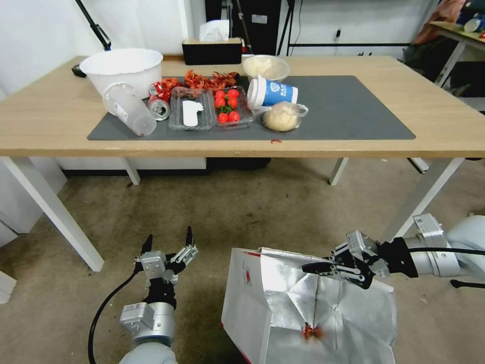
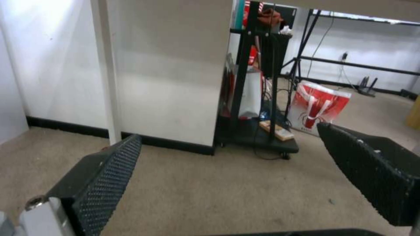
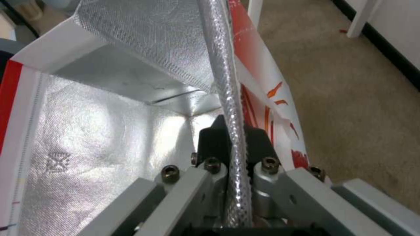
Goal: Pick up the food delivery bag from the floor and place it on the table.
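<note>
The food delivery bag [image 1: 283,308] runs off the head view at 6 o'clock, so its base and where it meets the floor cannot be seen. A small red smear [image 1: 310,331] lies deep inside on the foil; what it is cannot be told. The right gripper [image 1: 316,268] covers part of the bag's rim toward 3 o'clock, and its arm is cut off at the edge there. In the right wrist view the black fingertips show on both sides of the bag's wall [image 3: 227,98] they pinch. The table [image 1: 60,126] is cut off at 9 and 3 o'clock, and its far legs show below the top.
</note>
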{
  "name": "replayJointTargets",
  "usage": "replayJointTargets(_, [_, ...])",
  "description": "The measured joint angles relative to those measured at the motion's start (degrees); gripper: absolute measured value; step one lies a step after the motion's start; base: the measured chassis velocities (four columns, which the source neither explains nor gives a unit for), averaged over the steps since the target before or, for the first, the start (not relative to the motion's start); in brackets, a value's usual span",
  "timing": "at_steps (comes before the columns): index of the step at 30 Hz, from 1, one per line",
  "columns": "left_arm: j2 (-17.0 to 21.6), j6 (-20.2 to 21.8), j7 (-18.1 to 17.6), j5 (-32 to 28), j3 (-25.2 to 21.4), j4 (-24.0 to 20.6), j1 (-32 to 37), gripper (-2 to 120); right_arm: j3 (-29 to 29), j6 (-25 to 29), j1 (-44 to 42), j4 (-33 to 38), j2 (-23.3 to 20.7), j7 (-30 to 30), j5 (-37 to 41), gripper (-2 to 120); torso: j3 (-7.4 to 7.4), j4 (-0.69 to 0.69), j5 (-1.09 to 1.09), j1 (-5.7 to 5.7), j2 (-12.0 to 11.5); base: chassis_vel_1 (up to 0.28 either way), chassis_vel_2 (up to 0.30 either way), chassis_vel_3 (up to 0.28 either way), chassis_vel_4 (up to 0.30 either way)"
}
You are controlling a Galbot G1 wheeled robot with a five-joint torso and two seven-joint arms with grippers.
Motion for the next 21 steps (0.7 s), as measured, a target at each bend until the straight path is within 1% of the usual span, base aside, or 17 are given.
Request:
replayJointTargets(2, [0.0,0.0,0.0,0.0,0.0,0.0,0.1,100,0.0,0.0,0.0,0.0,-0.1,0.0,0.0,0,0.46,-0.01,0.0,0.19,0.7,0.0,0.0,0.0,0.0])
replayJointTargets(8, [0.0,-0.1,0.0,0.1,0.0,-0.2,0.3,100,0.0,0.0,-0.1,0.1,-0.1,-0.1,0.0,0,1.14,0.0,0.0,0.53,1.7,0.0,0.0,0.0,0.0])
replayJointTargets(10, [-0.1,-0.1,0.0,0.1,0.0,-0.3,0.3,100,0.0,0.0,-0.1,0.1,-0.1,-0.1,0.0,0,1.71,0.0,0.0,0.8,2.5,0.0,0.0,0.0,0.0])
replayJointTargets(21, [-0.1,-0.2,0.0,0.3,0.1,-0.7,0.6,100,0.0,0.0,-0.1,0.3,-0.1,-0.2,0.0,0,3.25,0.0,0.0,1.62,4.9,0.0,0.0,0.0,0.0])
